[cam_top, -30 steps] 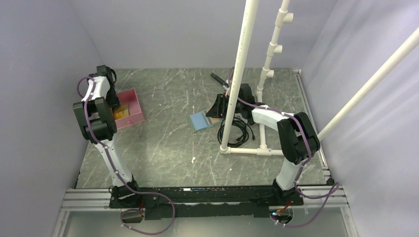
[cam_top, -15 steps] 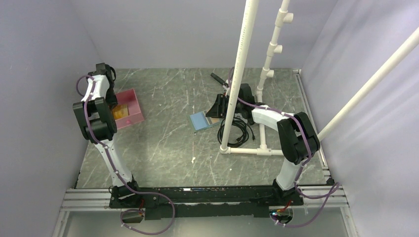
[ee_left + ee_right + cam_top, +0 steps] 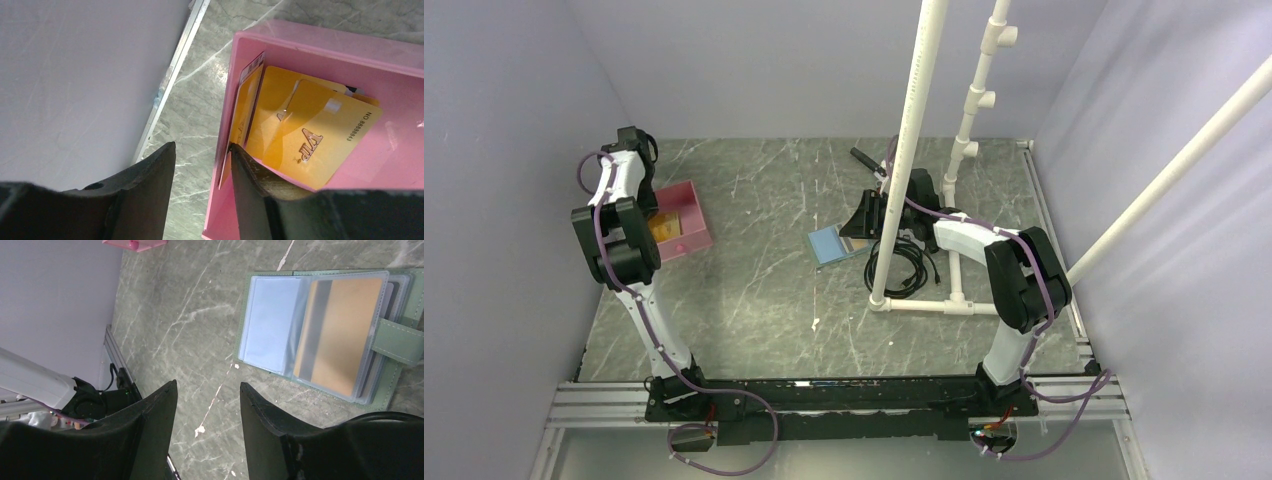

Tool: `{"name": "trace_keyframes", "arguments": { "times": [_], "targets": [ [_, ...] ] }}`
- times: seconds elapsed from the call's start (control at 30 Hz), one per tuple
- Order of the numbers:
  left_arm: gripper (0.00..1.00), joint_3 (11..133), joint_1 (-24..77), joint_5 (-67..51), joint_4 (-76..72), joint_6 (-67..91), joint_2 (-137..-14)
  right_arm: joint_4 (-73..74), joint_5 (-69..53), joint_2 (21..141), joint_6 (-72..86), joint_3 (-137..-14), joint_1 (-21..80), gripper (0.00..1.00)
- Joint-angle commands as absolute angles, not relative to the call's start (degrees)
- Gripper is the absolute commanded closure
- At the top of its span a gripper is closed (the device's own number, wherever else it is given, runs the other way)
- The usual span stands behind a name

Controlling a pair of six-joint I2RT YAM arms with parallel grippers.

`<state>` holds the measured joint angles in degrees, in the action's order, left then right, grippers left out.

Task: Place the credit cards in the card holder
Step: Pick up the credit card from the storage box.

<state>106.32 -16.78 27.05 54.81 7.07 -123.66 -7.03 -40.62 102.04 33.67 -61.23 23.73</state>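
Several orange credit cards point(image 3: 320, 135) lie in a pink tray point(image 3: 325, 42) at the table's left. One card point(image 3: 246, 107) stands on edge against the tray's left wall. My left gripper point(image 3: 202, 146) is open and straddles that wall. Its right finger point(image 3: 250, 175) is inside the tray against the standing card, and its left finger is outside over the table. The green card holder point(image 3: 270, 320) lies open near mid-table, with an orange card point(image 3: 345, 330) in a clear sleeve and its tab point(image 3: 400, 342) to the right. My right gripper point(image 3: 208, 385) hangs open just beside it, holding nothing.
A white pipe frame point(image 3: 904, 150) stands upright right beside the card holder point(image 3: 829, 243). A black cable point(image 3: 909, 265) is coiled at its foot. The pink tray point(image 3: 692, 247) sits close to the left wall and the table's metal edge strip point(image 3: 172, 75).
The left gripper's jaws have narrowed around the tray's left wall and the standing card. The tray has shifted slightly left. The right arm has not moved.
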Motion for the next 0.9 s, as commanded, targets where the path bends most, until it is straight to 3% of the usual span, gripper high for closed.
{"name": "trace_keyframes", "arguments": {
  "times": [0.0,0.87],
  "targets": [
    [0.50,109.19,-16.74,29.69,55.75,5.91,-120.76,-9.72,-41.57,102.04,33.66,-61.80,23.73,0.48],
    [0.74,110.36,-15.95,29.83,56.16,5.58,-120.84,-9.77,-42.10,102.26,33.66,-61.96,23.82,0.48]
  ]
}}
